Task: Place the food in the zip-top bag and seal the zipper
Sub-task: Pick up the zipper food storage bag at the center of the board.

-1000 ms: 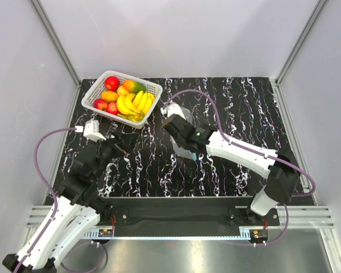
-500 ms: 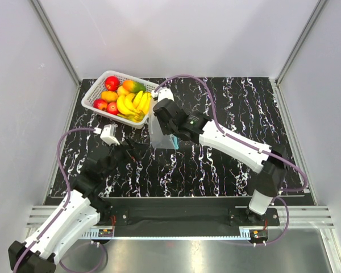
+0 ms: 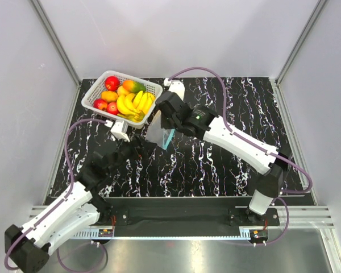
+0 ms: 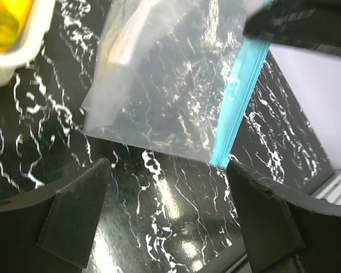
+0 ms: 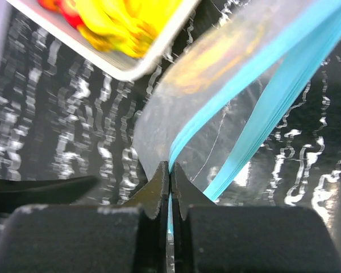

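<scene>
The food (image 3: 125, 96), bananas, red apples and orange fruits, lies in the white basket (image 3: 94, 94) at the far left. My right gripper (image 3: 161, 120) is shut on the blue zipper (image 5: 261, 125) edge of the clear zip-top bag (image 3: 155, 136) and holds the bag hanging just right of the basket. In the right wrist view the jaws (image 5: 170, 170) pinch the strip. My left gripper (image 3: 141, 149) is open and empty, just near of the bag. In the left wrist view (image 4: 170, 222) the bag (image 4: 165, 85) and its zipper (image 4: 238, 102) hang ahead of the fingers.
The basket's corner shows in the left wrist view (image 4: 14, 54) and its rim in the right wrist view (image 5: 142, 62). The black marbled table (image 3: 227, 165) lies beneath. Grey walls stand on three sides.
My right gripper has lifted the bag and carried it left and farther back, next to the basket. My left arm has moved right and forward towards the bag.
</scene>
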You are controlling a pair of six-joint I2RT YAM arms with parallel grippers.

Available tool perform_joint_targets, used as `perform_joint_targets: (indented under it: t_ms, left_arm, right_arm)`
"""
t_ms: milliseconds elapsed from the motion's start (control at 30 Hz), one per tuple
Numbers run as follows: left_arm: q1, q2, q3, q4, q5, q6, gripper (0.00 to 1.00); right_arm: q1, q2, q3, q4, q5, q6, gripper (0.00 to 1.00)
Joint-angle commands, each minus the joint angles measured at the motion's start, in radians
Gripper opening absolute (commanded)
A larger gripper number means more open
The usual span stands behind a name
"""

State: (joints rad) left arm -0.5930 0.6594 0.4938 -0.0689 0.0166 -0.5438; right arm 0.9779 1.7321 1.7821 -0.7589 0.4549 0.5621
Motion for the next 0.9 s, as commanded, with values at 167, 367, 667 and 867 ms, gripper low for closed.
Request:
perform_joint_targets:
  t_ms: [167,367,667,867]
  left_arm:
    - [-0.12,0.069,0.144,0.064,-0.144,0.159,0.8]
    - [-0.162,0.124,0.189,0.098,-0.176,0.215,0.75]
    - [-0.229,0.233,0.266,0.056,-0.309,0.301,0.57]
    - [-0.248,0.244,0.264,0.066,-0.357,0.33,0.51]
  right_arm:
    - [0.005,0.018,0.129,-0.095,-0.038,0.153,0.0]
    - [0.004,0.026,0.122,-0.085,-0.058,0.153,0.0]
    - [0.004,0.014,0.117,-0.072,-0.09,0.163,0.0]
    - [0.005,-0.003,0.111,-0.066,-0.11,0.176,0.0]
